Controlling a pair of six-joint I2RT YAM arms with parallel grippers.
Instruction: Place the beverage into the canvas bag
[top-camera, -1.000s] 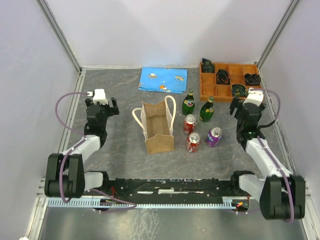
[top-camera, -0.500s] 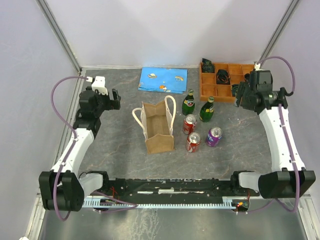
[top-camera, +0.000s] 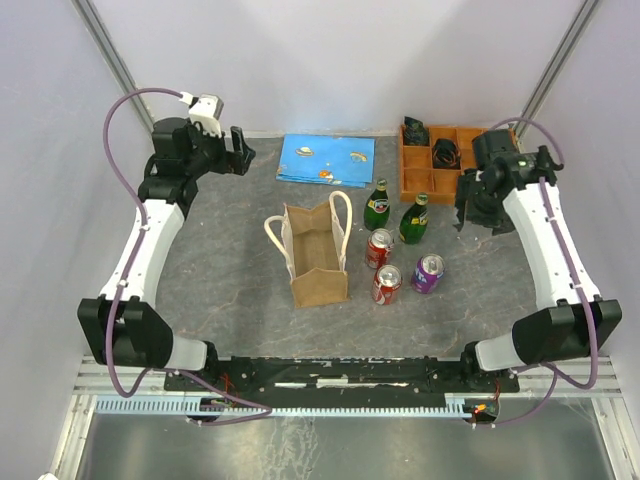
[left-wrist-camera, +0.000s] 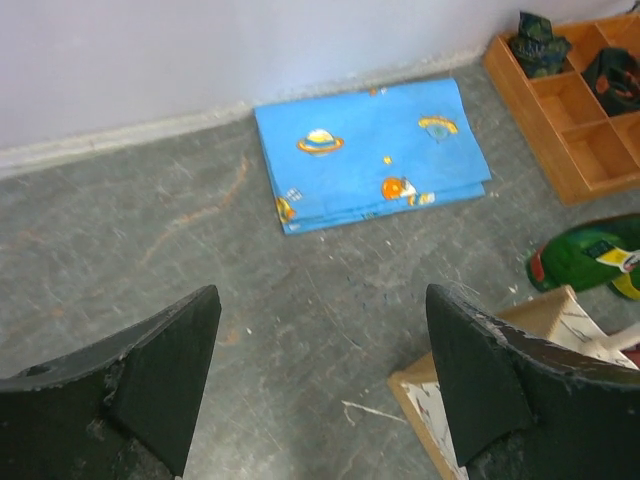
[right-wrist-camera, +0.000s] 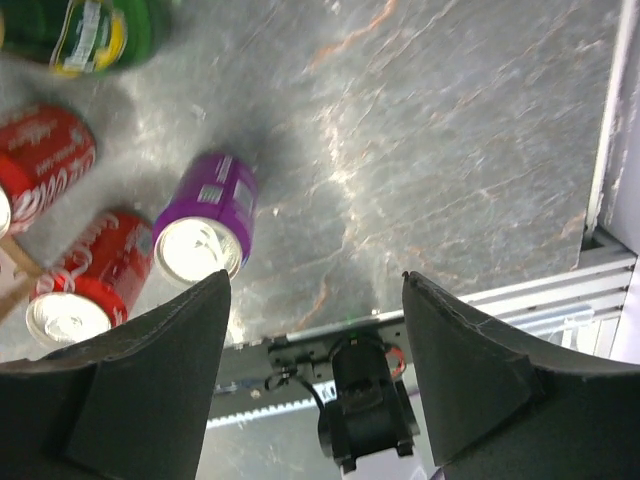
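Tan fabric forms the canvas bag (top-camera: 318, 262). It stands upright near the middle of the bench (top-camera: 220, 290), mouth up. The long axis of the mouth runs from the arm bases toward the far wall, with a cream handle (top-camera: 275, 235) on each long side.

The drinks stand upright just right of the bag, long axes vertical: the purple can (top-camera: 428, 273), the near red can (top-camera: 387, 284), the far red can (top-camera: 379, 248) and two green bottles behind them.

The left jaws, raised at the far left, are spread and empty. The right jaws, above the bench beside the purple can (right-wrist-camera: 205, 235), are also spread and empty.

Hazards:
- The drinks are closely grouped, so a descending jaw may topple a neighbour.
- The bag walls are soft, so a can that catches the rim or a handle may fold or tip the bag.
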